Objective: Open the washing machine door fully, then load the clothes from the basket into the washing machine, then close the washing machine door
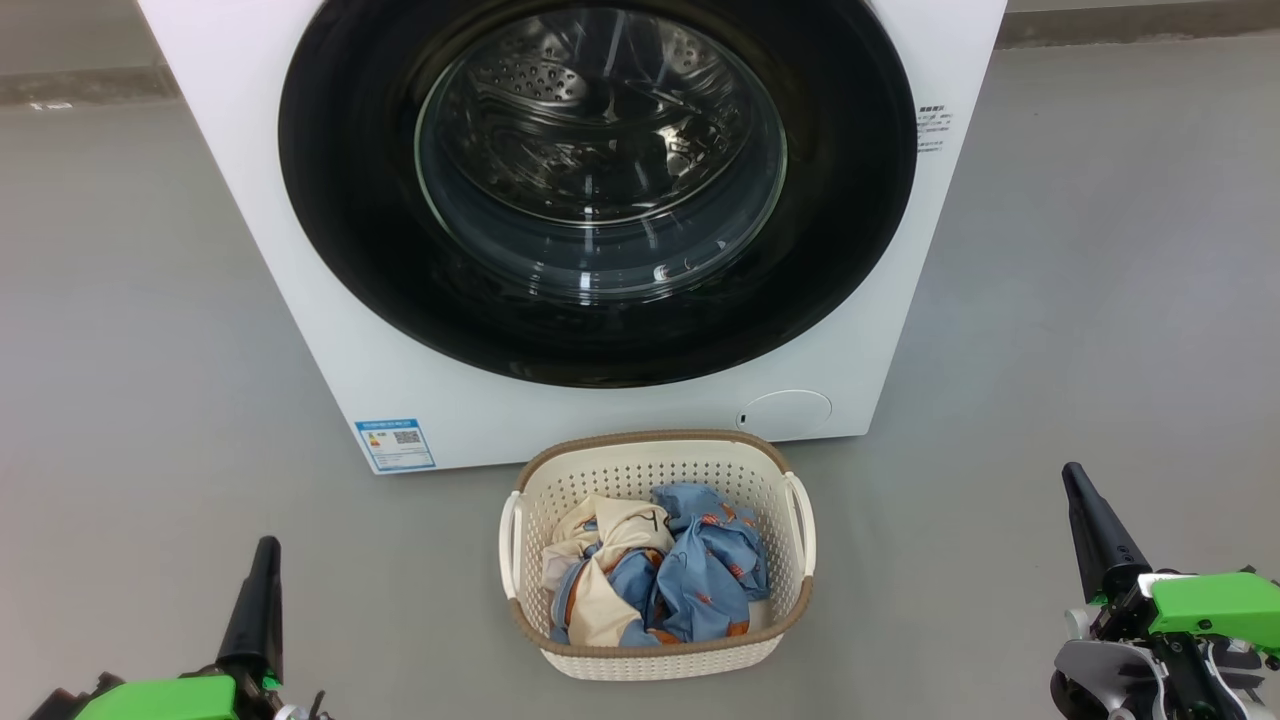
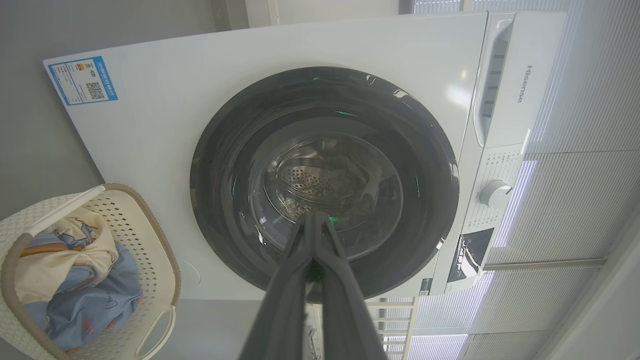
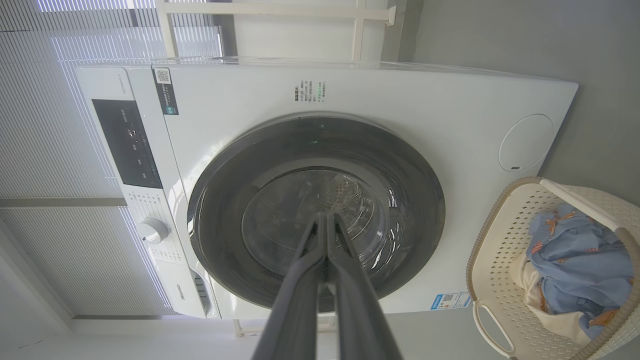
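Head view: the left claw (image 1: 267, 550) at the lower left and the right claw (image 1: 1075, 480) at the lower right each have their 2 dark fingers pressed together, holding nothing, both well apart from the basket (image 1: 655, 438). The basket stands on the grey floor (image 1: 1100, 300) between them, just before the washer (image 1: 450, 420), with the clothes (image 1: 660, 580) bundled inside. The door (image 1: 600, 150) lies shut against the washer's front, the steel drum visible through its glass. A blue label (image 1: 395, 443) and a round cap (image 1: 785, 412) sit below the door.

Left wrist view: the left claw (image 2: 315, 216) points at the door (image 2: 325, 185), tips together. This view adds the washer's (image 2: 165, 125) control strip: a white dial (image 2: 495, 193) and the word Hisense (image 2: 522, 82). The basket (image 2: 150, 235) and clothes (image 2: 75, 280) sit at the lower left, the label (image 2: 82, 80) at the upper left.

Right wrist view: the right claw (image 3: 326, 218), also pinched closed and empty, points at the door (image 3: 315, 200). Here the washer (image 3: 400, 100) shows a dark display (image 3: 127, 142) beside the dial (image 3: 152, 230), and the cap (image 3: 526, 142) above the basket (image 3: 495, 260) with its clothes (image 3: 580, 260).
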